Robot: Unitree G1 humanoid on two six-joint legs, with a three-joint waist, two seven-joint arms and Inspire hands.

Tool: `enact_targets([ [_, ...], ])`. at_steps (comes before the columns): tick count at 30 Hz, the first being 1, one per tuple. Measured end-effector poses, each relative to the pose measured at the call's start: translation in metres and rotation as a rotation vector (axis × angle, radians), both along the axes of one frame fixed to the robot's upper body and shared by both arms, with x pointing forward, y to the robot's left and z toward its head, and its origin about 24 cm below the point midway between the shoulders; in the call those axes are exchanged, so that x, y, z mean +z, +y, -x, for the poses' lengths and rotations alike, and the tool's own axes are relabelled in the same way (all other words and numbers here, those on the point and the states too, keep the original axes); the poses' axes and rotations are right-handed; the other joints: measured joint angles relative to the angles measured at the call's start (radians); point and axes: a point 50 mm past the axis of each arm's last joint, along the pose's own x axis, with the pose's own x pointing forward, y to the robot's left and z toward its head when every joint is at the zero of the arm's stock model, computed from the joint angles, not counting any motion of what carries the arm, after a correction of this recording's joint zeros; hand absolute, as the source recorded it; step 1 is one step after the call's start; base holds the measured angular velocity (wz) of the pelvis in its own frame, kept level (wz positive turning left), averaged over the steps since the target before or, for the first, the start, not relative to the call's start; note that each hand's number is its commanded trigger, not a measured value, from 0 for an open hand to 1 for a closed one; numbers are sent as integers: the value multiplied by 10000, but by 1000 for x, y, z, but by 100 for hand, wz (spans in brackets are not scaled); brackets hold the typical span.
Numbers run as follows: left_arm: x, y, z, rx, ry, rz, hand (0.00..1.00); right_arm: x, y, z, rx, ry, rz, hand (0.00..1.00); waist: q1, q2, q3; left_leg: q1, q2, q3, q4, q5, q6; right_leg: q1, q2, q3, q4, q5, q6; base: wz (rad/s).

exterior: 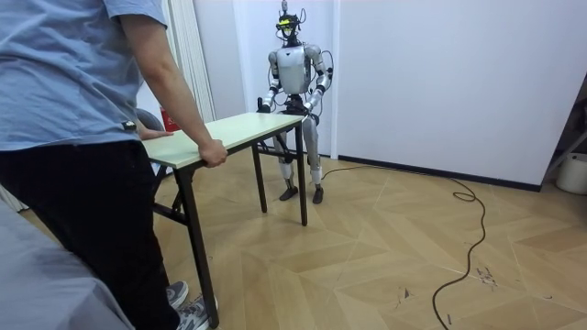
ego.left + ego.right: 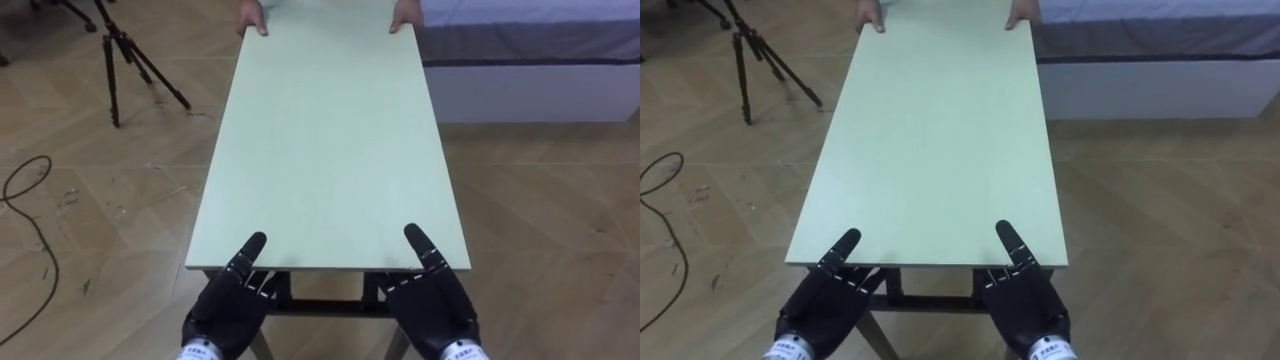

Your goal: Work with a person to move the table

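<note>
Evidently our left hand (image 2: 228, 305) and right hand (image 2: 432, 300) met the table's (image 2: 330, 150) near edge, though we couldn't tell their hold; the person (image 1: 83, 110) gripped the far end. We judged uneven pulling could slip that edge from us.

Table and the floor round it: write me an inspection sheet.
Surface: table top pale green and bare.
Job's things: table, with a person holding its far end with both hands.
Clutter: small scraps on the floor left of the table.
Hands: left hand and right hand at the near edge.
Cables: nothing seen but the robot's own, on the floor to its left.
Surroundings: wooden floor, tripod far left, bed far right.
</note>
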Motion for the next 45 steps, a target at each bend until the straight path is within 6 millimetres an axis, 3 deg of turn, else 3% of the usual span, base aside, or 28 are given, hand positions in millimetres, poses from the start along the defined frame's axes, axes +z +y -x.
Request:
enact_targets([
  [5,3,-8,-8,132,-145,222,0,0,2,-1,-82,-7,-40,0,26,-15,10,1,-11,-14,0,0,1,-35,21,12,45,-3,5,-1],
  [13,6,-14,-14,352,-339,341,0,2,8,-5,-418,-172,-211,0,47,-196,124,-117,-25,-7,7,1,2,-262,-4,10,75,-4,2,0],
  [14,6,-14,-14,377,-325,337,38,2,8,-5,-418,-169,-208,0,51,-196,124,-117,-25,-7,12,1,3,-264,-2,11,75,-3,1,0],
  [15,6,-14,-14,386,-318,336,61,2,8,-5,-416,-168,-205,0,51,-196,124,-117,-24,-8,17,1,2,-262,-2,11,75,-3,1,0],
  [16,6,-14,-14,404,-311,337,89,2,8,-5,-429,-173,-191,62,51,-196,124,-117,-22,-9,23,1,2,-262,-2,11,74,-3,-1,0],
  [17,6,-14,-14,423,-311,341,100,2,8,-5,-442,-177,-181,100,52,-196,124,-118,-18,-10,25,1,2,-261,-2,11,72,-1,-3,0],
  [23,7,-15,-16,478,-253,360,100,2,8,-5,-532,-185,-160,100,58,-196,124,-114,-17,7,25,1,2,-260,-1,28,74,0,-5,0],
  [30,3,-17,-16,603,730,87,100,-9,12,-8,-403,987,247,100,46,-204,129,-228,3,0,4,1,2,-326,57,65,101,5,-11,-3],
  [45,2,-14,-16,367,790,-491,100,-10,16,-10,-536,1057,334,100,85,-325,146,-65,23,-30,-58,1,2,-213,111,95,46,8,-16,-3],
])
